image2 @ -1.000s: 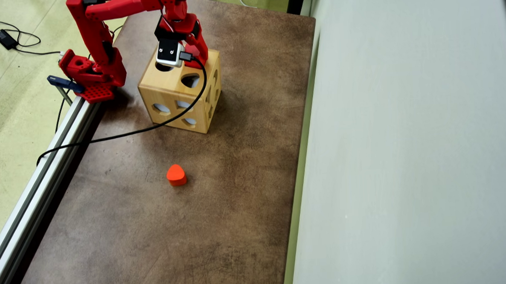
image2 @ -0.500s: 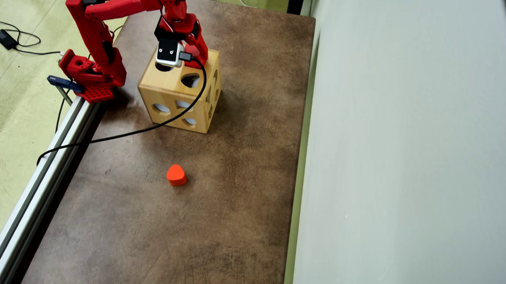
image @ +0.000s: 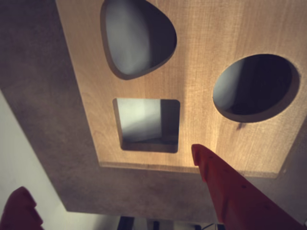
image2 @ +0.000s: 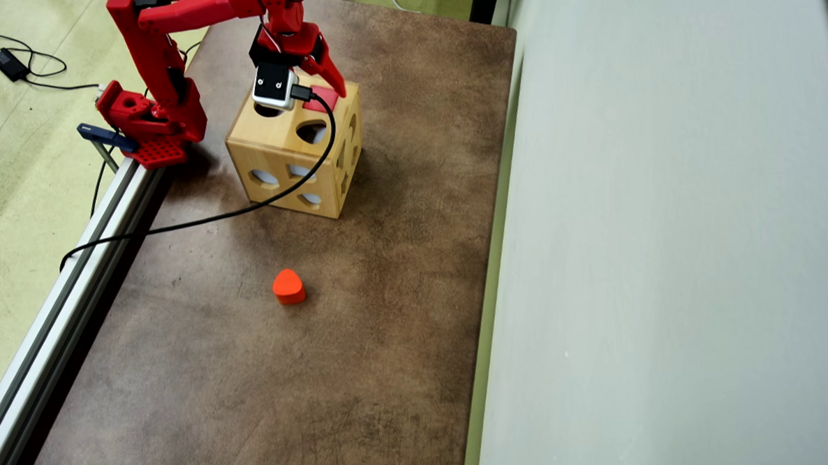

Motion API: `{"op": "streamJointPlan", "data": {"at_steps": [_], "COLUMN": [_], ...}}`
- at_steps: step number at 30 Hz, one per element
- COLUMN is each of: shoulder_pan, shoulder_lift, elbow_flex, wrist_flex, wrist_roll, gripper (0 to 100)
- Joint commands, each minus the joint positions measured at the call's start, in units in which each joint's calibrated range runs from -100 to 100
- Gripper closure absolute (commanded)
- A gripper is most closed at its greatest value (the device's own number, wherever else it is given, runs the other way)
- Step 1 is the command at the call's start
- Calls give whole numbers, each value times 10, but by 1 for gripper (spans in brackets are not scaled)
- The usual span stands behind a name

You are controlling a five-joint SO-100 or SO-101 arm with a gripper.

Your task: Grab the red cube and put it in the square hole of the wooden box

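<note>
Red on pale wood: your red cube (image2: 323, 98) sits in the wooden box's (image2: 278, 151) top at the square hole (image: 147, 123), with your claw (image: 108, 184) spread apart, empty, above it.

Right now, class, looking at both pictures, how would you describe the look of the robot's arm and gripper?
The arm is bright red plastic in blocky jointed segments, rising from a red base at the table edge. The gripper has red pointed fingers. A small white and black camera sits on the wrist, with a black cable trailing across the table. Thin wires show near the wrist.
</note>
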Motion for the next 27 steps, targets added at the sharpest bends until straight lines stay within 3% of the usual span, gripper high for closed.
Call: {"op": "streamJointPlan", "data": {"at_steps": [1, 11, 23, 27], "shoulder_pan": [1, 61, 58, 60], "shoulder_lift": [-54, -249, -487, -524], "elbow_flex": [-1, -1, -1, 0], "wrist_flex": [-7, -3, -2, -1], "wrist_roll": [0, 5, 5, 5], "gripper": [50, 53, 98, 98]}}
